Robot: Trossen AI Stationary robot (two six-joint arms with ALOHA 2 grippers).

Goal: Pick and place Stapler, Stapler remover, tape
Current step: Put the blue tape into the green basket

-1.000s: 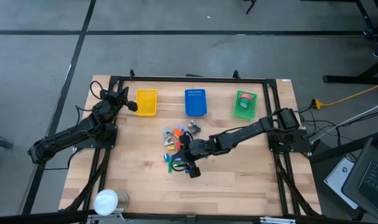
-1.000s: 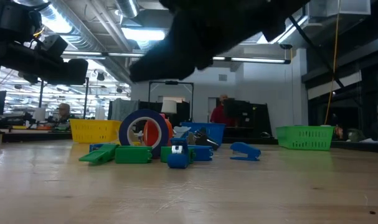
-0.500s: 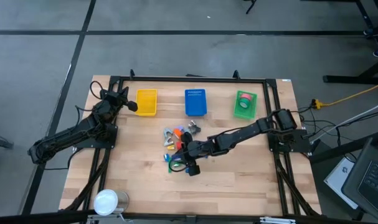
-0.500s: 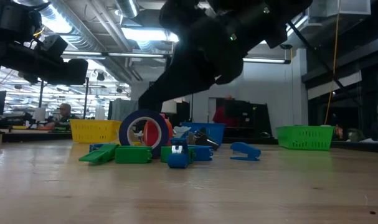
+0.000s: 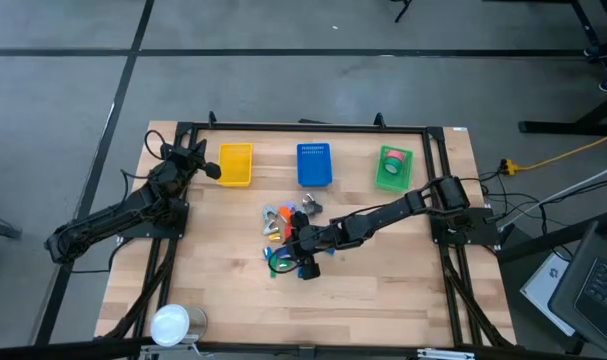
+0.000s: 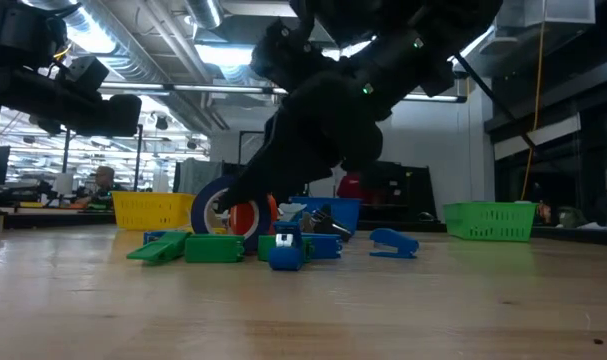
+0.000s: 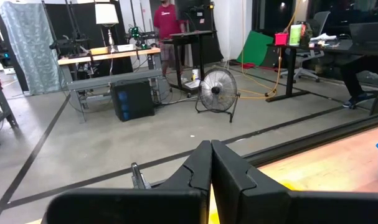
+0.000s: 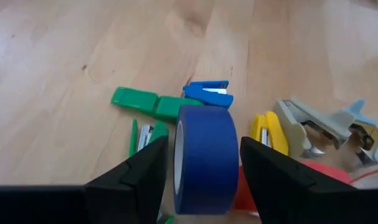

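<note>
Right wrist view gives me the clearest read: right gripper has its jaws apart, one finger on each side of a blue tape roll standing on edge; I can't tell if the pads touch it. Just past the roll I see a green stapler, a blue stapler, a yellow one and a grey stapler remover, all on the wooden table. High view puts this pile mid-table, in front of the blue basket; yellow basket and green basket sit either side. Left gripper has jaws together, holding nothing, parked beside the yellow basket
</note>
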